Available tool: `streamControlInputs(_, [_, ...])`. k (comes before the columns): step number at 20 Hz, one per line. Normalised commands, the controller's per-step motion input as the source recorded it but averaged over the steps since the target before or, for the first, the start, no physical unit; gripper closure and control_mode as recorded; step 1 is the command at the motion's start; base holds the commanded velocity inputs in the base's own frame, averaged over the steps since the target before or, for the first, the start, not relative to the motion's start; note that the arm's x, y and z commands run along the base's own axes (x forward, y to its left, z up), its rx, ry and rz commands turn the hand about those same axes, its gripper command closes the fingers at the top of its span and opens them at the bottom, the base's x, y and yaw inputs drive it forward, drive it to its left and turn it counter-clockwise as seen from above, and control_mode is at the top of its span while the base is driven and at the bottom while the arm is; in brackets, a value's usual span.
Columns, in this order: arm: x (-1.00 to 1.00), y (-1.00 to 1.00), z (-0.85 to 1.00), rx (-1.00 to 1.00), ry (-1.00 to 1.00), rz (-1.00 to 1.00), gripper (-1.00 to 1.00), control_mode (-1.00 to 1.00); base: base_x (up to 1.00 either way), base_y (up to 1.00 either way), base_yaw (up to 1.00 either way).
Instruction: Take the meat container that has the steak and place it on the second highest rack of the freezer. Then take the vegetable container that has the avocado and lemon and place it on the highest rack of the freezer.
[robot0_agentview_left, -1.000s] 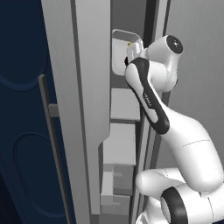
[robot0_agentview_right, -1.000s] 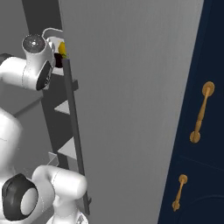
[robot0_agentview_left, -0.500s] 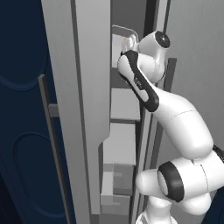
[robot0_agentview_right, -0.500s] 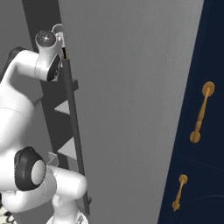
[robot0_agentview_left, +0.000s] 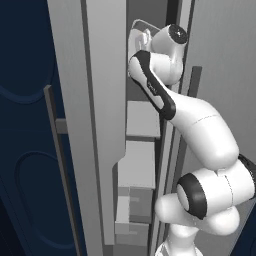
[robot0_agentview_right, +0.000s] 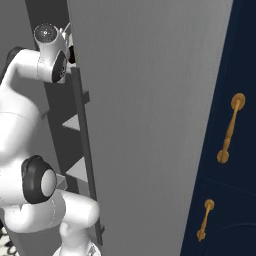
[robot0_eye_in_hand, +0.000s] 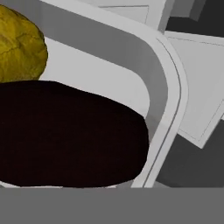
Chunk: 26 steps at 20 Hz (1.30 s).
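Elbow bent, my white arm (robot0_agentview_left: 200, 130) reaches high into the tall grey freezer (robot0_agentview_left: 100, 100). My wrist sits over a pale rounded container (robot0_eye_in_hand: 168, 83) holding the dark oval avocado (robot0_eye_in_hand: 70, 135) and yellow lemon (robot0_eye_in_hand: 19, 43). I cannot tell how wide my fingers stand or whether they grip.

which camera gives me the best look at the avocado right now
The hand view: the avocado lies close up as a dark lump beside the lemon in the vegetable container. The left base view gives just that container's pale rim.

lemon (robot0_eye_in_hand: 19, 46) cut by frame edge; avocado (robot0_eye_in_hand: 70, 135) partly cropped
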Motion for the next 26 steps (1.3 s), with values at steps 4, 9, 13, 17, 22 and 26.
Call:
streamControlInputs(4, [0.2,-0.11,0.16,-0.04,-0.11,0.0,1.0,-1.0,0.0,0.0,0.0])
streamControlInputs(9, [0.62,-0.15,-0.02,-0.03,0.0,0.0,1.0,-1.0,0.0,0.0,0.0])
streamControlInputs(13, [0.27,-0.13,-0.11,-0.03,0.0,0.0,1.0,-1.0,0.0,0.0,0.0])
streamControlInputs(17, [0.14,-0.23,-0.18,-0.02,0.0,0.0,1.0,-1.0,0.0,0.0,0.0])
streamControlInputs(22, [0.49,-0.05,-0.23,-0.03,0.0,0.0,-1.0,-1.0,0.0,0.0,0.0])
streamControlInputs(26, [0.16,0.0,-0.04,-0.01,-0.01,0.0,-1.0,-1.0,0.0,0.0,0.0])
